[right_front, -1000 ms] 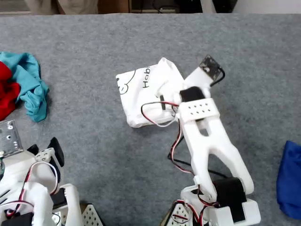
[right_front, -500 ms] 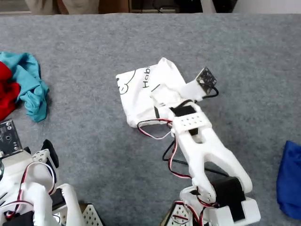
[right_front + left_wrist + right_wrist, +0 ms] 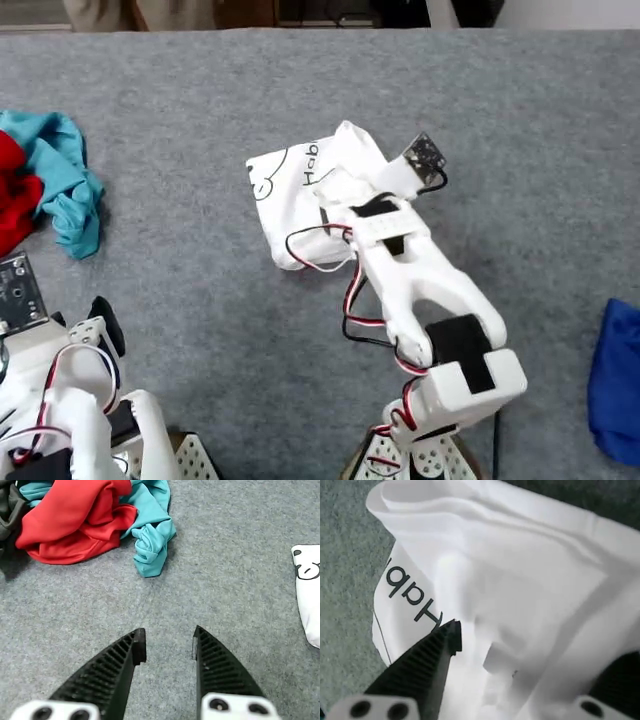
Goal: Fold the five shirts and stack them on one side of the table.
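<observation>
Two grippers, fingers apart on each, one over the white shirt.
Spread wide above the white shirt near the middle of the table: right gripper, one finger close to the black lettering. Parted over bare grey surface, near left: left gripper. At the left edge, teal shirt touching red shirt; at the right edge, blue shirt.

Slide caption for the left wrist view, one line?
Left arm's jaws open above the grey table, red shirt and teal shirt heaped ahead, white shirt apart.
</observation>
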You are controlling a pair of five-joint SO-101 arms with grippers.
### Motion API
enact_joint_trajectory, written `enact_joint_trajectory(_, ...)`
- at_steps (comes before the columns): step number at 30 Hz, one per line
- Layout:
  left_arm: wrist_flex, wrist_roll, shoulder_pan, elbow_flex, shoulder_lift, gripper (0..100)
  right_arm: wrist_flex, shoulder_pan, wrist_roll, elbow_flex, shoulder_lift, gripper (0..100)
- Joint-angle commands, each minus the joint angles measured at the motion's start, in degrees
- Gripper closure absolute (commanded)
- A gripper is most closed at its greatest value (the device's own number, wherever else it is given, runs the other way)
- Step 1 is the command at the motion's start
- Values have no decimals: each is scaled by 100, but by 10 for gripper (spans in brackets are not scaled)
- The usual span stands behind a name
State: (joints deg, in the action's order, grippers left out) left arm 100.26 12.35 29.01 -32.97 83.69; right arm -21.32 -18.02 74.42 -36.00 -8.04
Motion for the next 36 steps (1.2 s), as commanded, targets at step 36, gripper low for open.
enact_joint_trajectory(36,44,53,44,35,-22,831,-1380,3785,-2409,101,2378,993)
